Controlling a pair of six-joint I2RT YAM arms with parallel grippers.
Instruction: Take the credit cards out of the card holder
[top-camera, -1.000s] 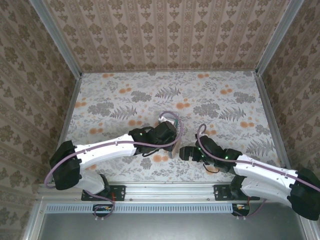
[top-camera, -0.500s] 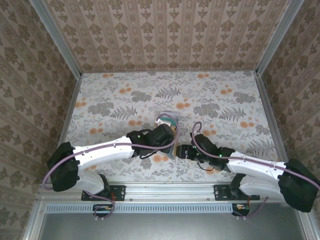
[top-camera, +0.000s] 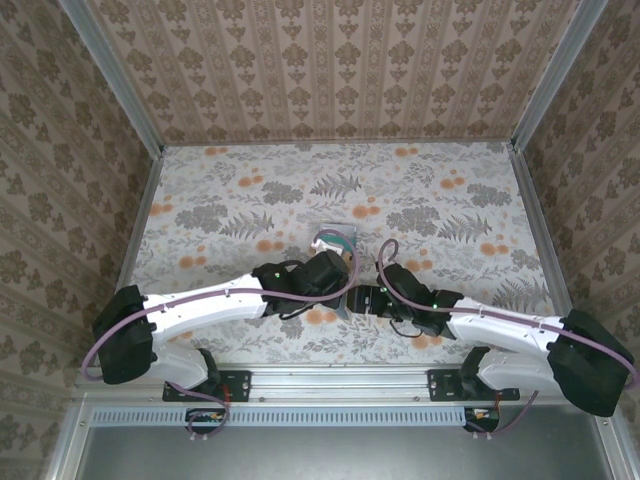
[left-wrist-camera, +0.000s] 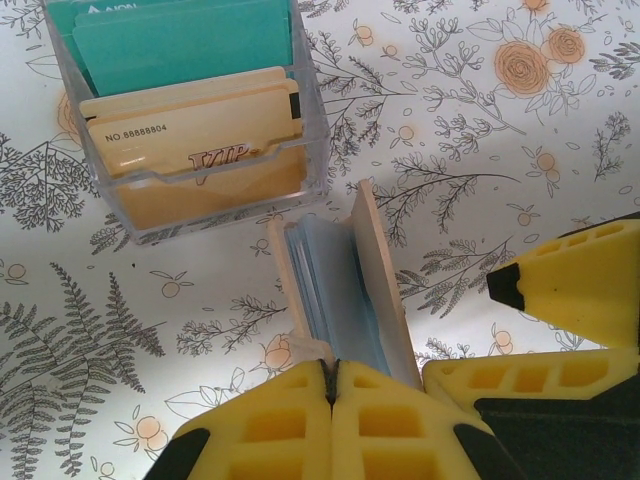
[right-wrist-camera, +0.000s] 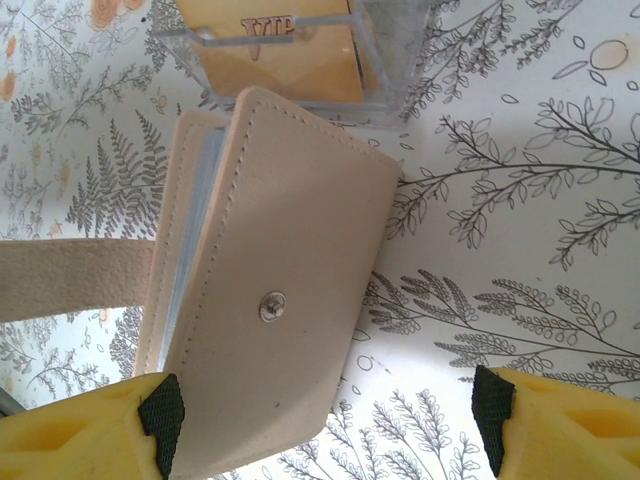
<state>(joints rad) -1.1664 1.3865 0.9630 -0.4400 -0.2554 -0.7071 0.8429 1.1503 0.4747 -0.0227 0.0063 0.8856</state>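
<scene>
A: Where are we on the card pull?

B: We have the card holder (right-wrist-camera: 300, 200) stood on edge on the tabletop (left-wrist-camera: 480, 130), cracked open a little. Our left hand (left-wrist-camera: 330, 372) is clenched tight at its near end, pads pressed flat together. It's on the strap (right-wrist-camera: 70, 278) or a cover edge; we can't tell which.

A: Right side?

B: Our right hand (right-wrist-camera: 330, 410) is spread wide, one finger either side of the holder's near end, with the snap stud (right-wrist-camera: 272, 305) facing it. One pad sits right at the cover's corner and the other is well clear. We read it as released, gripping nothing.

A: And the cards?

B: The credit cards (left-wrist-camera: 190, 120) we can see stand in a clear box (left-wrist-camera: 312, 150) just beyond the holder. Teal ones are at the back, the tan VIP one with the dark stripe in front. None is in either hand.

A: So done?

B: We can't call it. Between the covers we only see grey-blue sleeves (left-wrist-camera: 335, 290) edge-on. We can't tell whether a card sits in any of them.

A: Our read?

B: It's a judgement. If the boxed cards count as pulled, most of the job is done. What's left, we think, is spreading the covers with the right hand, checking each sleeve and pulling anything inside. The strap is off the stud, so nothing latches the holder shut.
</scene>
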